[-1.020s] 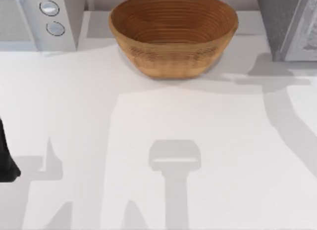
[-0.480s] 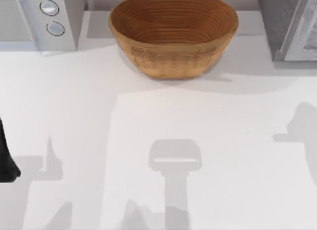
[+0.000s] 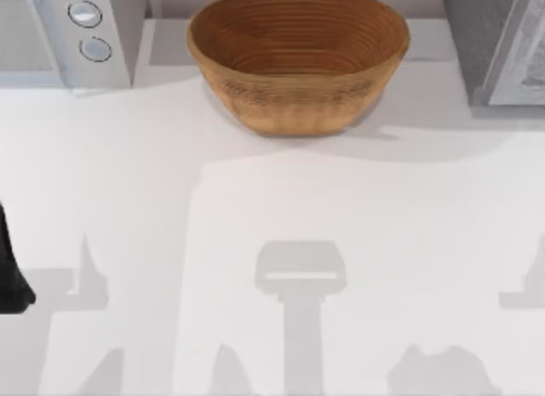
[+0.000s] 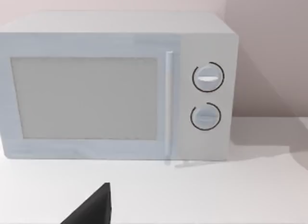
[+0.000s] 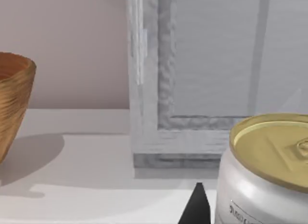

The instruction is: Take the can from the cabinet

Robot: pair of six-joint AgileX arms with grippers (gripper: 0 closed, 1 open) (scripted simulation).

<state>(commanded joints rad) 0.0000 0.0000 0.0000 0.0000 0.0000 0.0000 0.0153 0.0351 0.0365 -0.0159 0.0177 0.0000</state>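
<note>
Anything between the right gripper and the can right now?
Nothing visible. In the right wrist view the can sits close up beside the right gripper's dark fingertip, in front of the cabinet. The basket stands well off to the side.

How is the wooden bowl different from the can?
The wicker bowl is brown, ridged and open-topped; the can is smooth silver metal, closed by a gold lid. The bowl stands at the back of the table between microwave and cabinet; the can is at the right gripper, well back from the cabinet. Both sit upright.
</note>
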